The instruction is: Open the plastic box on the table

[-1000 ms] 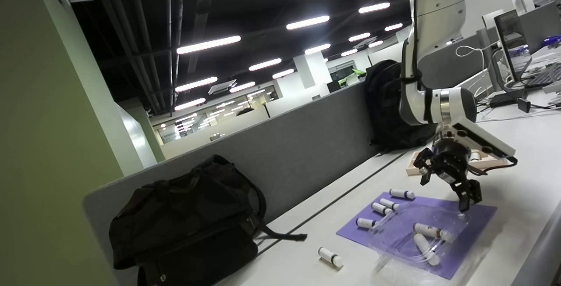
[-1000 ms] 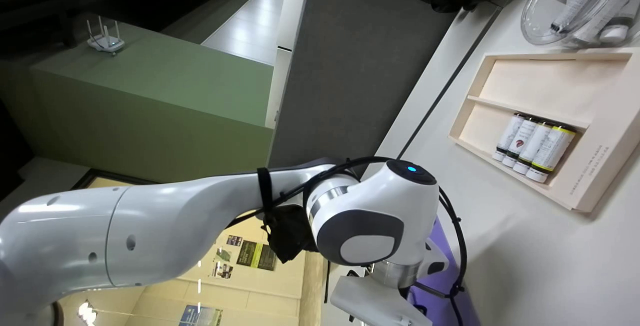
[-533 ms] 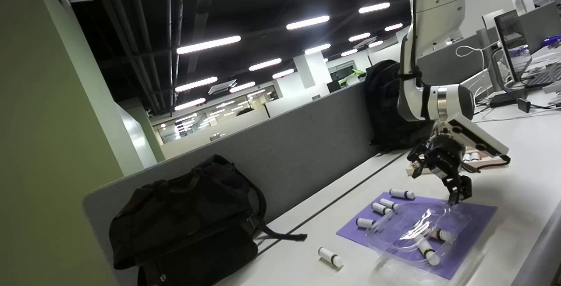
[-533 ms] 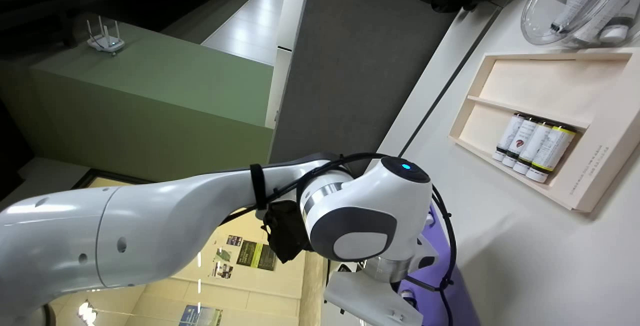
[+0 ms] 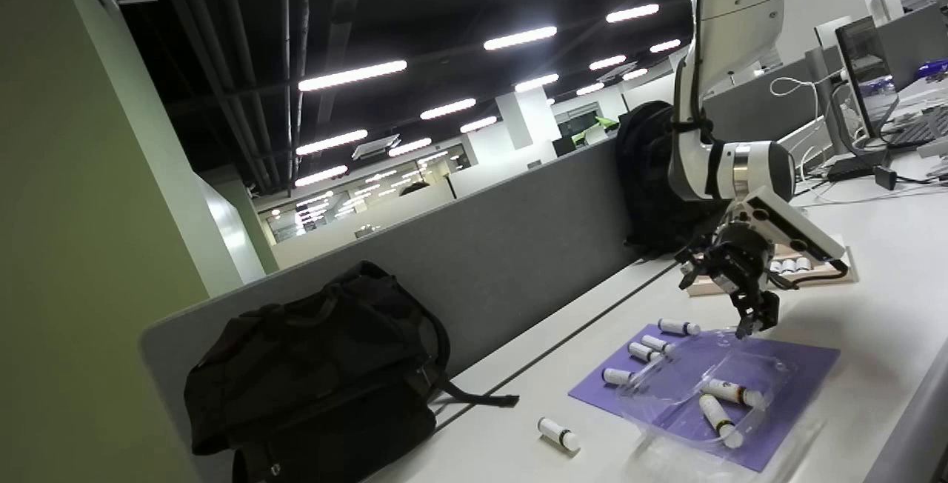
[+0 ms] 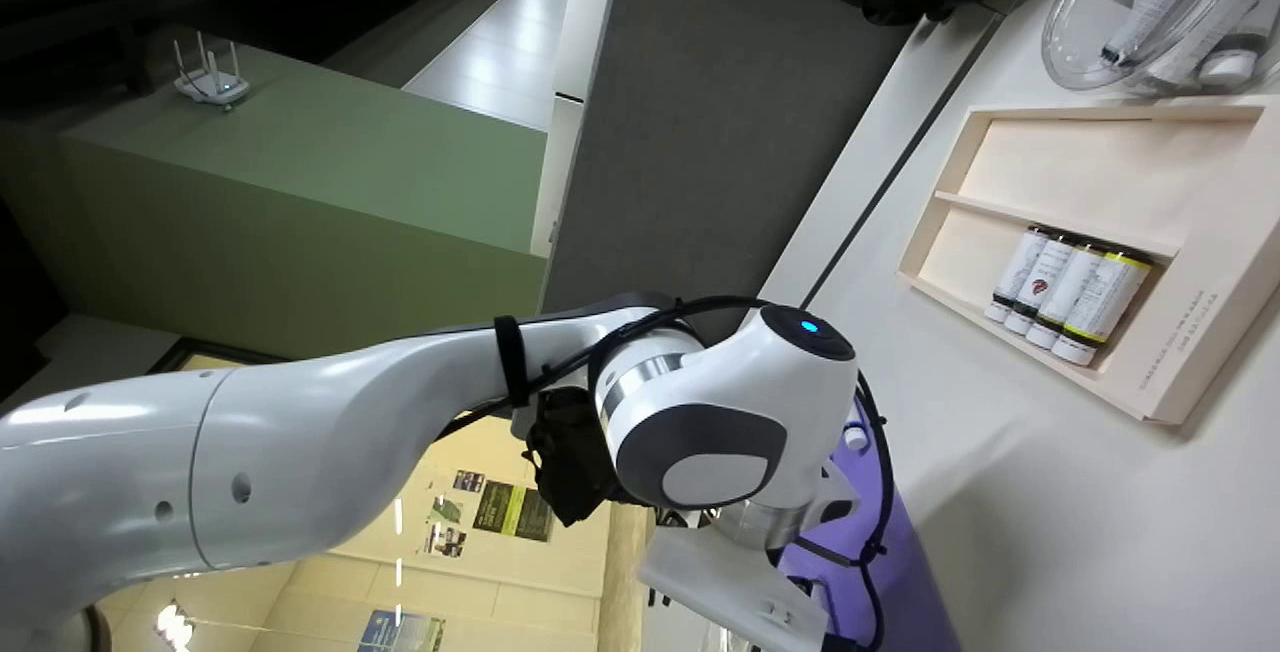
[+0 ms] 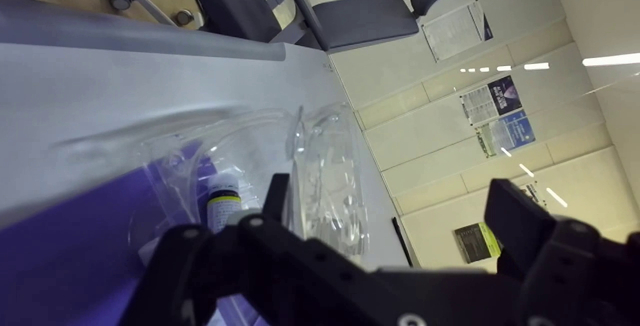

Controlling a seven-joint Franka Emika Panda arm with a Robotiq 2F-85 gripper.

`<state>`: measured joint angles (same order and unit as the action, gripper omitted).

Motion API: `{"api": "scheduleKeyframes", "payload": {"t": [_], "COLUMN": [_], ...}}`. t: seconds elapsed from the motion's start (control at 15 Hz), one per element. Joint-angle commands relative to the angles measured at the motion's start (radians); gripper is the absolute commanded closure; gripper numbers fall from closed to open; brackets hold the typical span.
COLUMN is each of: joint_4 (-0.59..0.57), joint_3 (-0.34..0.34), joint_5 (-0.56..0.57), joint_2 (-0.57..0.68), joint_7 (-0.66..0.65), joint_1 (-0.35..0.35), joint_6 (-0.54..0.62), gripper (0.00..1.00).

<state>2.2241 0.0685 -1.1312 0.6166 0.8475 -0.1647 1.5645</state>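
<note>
The clear plastic box (image 5: pixel 689 394) lies on the purple mat (image 5: pixel 811 364) on the pale table (image 5: pixel 607 342). Its clear lid (image 5: pixel 685 364) is tilted up on the gripper's side. In the wrist view the lid (image 7: pixel 330 181) rises between the fingers, close to one finger, and the lower part (image 7: pixel 192 166) lies over the mat. My gripper (image 5: pixel 717 301) is open, above the box's far edge, with one fingertip at the lid's raised edge; contact is hard to tell. The gripper also shows wide open in the wrist view (image 7: pixel 397 206). The arm hides most of the box in an exterior view.
White tubes lie in or under the box (image 5: pixel 717 418) and on the mat (image 5: pixel 643 352); one tube (image 5: pixel 559 435) lies on the table. A tan wooden tray (image 6: pixel 1180 372) holds several tubes. A round clear container (image 6: pixel 1060 32), black backpack (image 5: pixel 318 379) and grey partition (image 5: pixel 518 238) stand nearby.
My gripper has moved left and slightly up in an exterior view. The lid's edge has swung up and left with it. The fingers stay apart.
</note>
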Motion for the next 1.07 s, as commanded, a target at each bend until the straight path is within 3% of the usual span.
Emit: {"api": "scheduleKeyframes", "payload": {"t": [0.0, 1.0], "joint_4": [-0.025, -0.114], "joint_3": [0.006, 0.005], "joint_5": [-0.033, -0.109], "joint_2": [0.004, 0.02], "joint_7": [-0.014, -0.006], "joint_1": [0.0, 0.004], "joint_6": [-0.027, -0.106], "gripper": [0.0, 0.0]}}
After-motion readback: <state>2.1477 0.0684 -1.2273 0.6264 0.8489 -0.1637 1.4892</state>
